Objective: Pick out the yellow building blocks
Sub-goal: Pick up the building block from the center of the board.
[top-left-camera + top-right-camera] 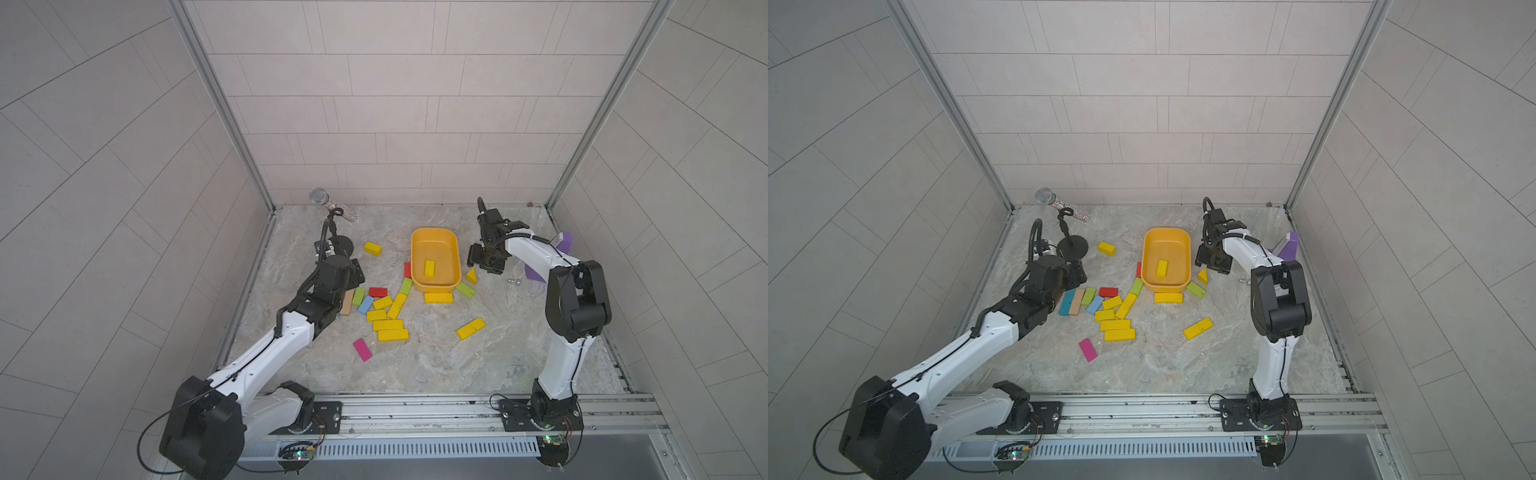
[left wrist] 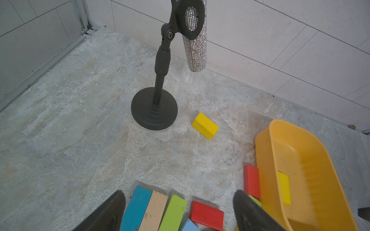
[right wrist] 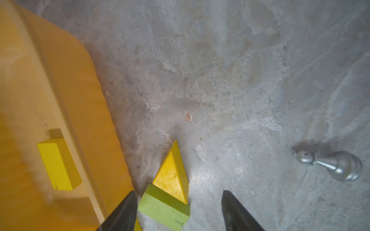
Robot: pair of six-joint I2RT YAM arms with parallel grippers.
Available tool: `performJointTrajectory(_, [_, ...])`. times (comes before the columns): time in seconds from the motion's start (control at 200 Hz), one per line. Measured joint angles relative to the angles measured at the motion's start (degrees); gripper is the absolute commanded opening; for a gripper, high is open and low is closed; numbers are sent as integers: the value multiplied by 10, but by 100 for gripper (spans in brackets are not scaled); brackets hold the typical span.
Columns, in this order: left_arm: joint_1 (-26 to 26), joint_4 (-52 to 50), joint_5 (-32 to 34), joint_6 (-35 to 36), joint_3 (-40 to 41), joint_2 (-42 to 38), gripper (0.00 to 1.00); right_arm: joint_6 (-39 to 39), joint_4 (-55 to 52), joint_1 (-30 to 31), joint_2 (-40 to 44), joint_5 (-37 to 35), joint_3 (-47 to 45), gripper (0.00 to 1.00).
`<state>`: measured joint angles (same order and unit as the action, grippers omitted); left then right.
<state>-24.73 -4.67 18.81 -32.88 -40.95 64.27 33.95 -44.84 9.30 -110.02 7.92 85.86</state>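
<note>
Grey tiled walls stand around a marbled stone counter [image 1: 415,365]. In both top views, most yellow building blocks [image 1: 390,325] lie loose near the middle of the counter, outside the orange-yellow tub [image 1: 436,247]. The tub holds just one yellow bar [image 1: 429,268].

In the left wrist view, my left pincer [image 2: 179,200] is spread wide and empty above the coloured bars [image 2: 154,210]. A lone yellow block [image 2: 205,126] sits near the microphone stand [image 2: 154,112].

In the right wrist view, my right pincer [image 3: 178,193] is spread apart and holds nothing. The yellow wedge [image 3: 170,176] touches a lime-green bar [image 3: 164,208], just beside the tub wall. I think I could grab the green bar by mistake or bump the tub, because they sit so close. The wedge's slanted sides might slip out too.
</note>
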Motion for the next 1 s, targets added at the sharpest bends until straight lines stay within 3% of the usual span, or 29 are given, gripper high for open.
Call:
performJointTrajectory(0.345, [6,-6,0,-2,1,-1,89,6,-9,3,-24,9,-1,64])
performJointTrajectory(1.001, [9,-19,-2,-8,2,-12,89,-5,-21,12,-84,45,26,48])
